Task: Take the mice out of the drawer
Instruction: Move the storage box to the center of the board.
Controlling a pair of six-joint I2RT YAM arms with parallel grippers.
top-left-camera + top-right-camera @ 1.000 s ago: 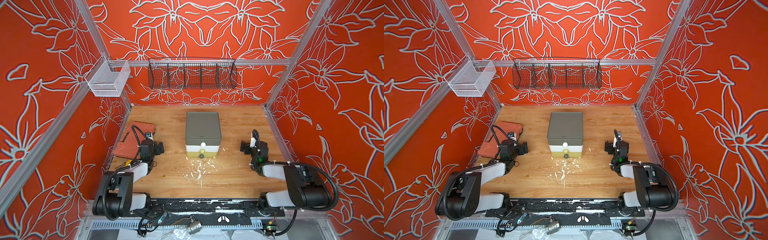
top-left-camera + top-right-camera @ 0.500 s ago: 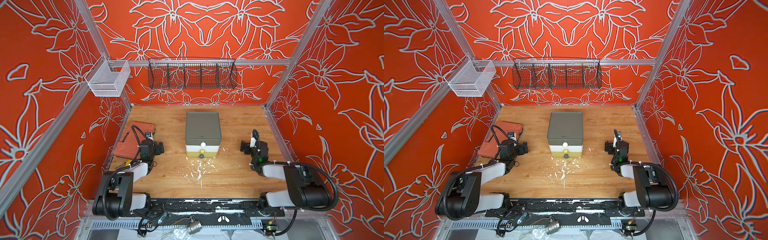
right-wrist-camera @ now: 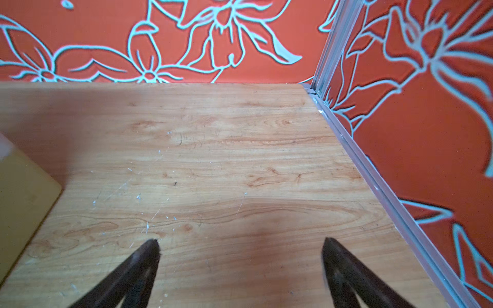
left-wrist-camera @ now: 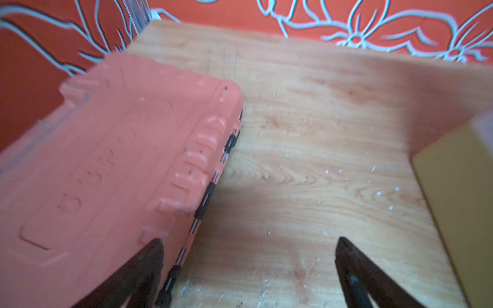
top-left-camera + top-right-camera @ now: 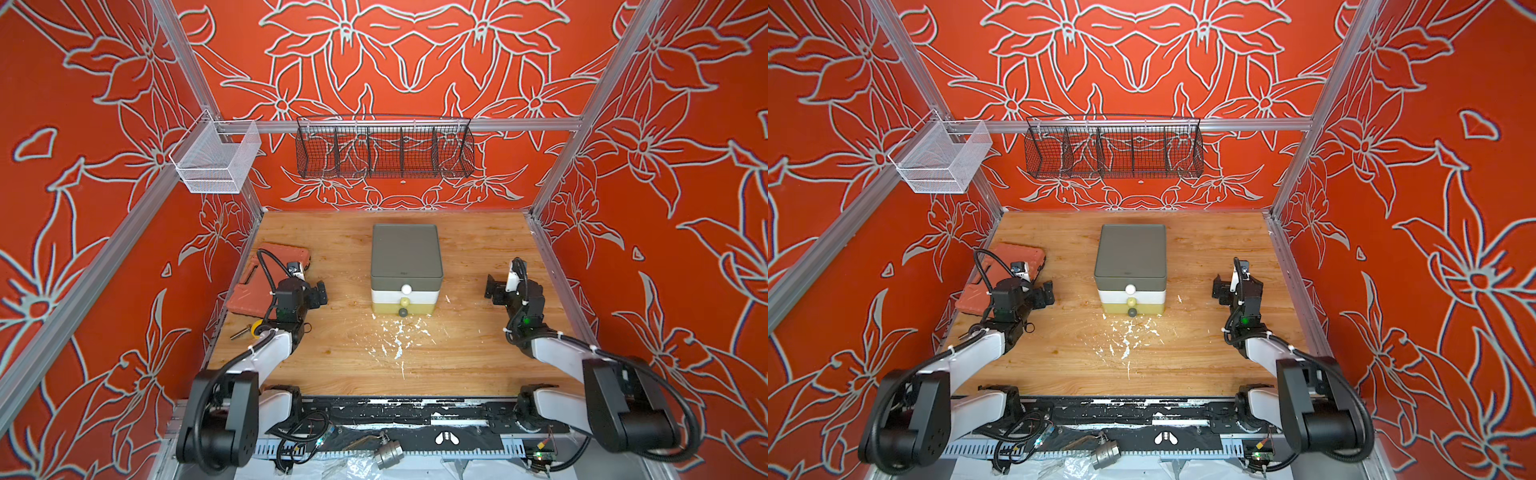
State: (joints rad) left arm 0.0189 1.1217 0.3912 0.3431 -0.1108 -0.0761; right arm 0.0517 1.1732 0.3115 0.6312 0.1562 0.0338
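A small drawer unit (image 5: pixel 406 253) (image 5: pixel 1130 253) stands mid-table in both top views, with a grey top drawer, a white middle one and an olive bottom one, each with a round knob. All three drawers are shut, so the mice are hidden. My left gripper (image 5: pixel 319 290) (image 4: pixel 249 241) hangs open over bare wood to the unit's left, beside an orange case. My right gripper (image 5: pixel 491 286) (image 3: pixel 240 241) hangs open over bare wood to the unit's right. Nothing lies between either pair of fingers. The unit's olive side (image 4: pixel 458 200) (image 3: pixel 21 197) shows at the edge of each wrist view.
An orange plastic case (image 5: pixel 266 278) (image 4: pixel 106 160) lies at the table's left edge, with a small yellow-handled tool (image 5: pixel 249 330) in front of it. White flecks (image 5: pixel 395 336) mark the wood before the unit. A black wire basket (image 5: pixel 384 151) and a white mesh basket (image 5: pixel 216 160) hang on the walls.
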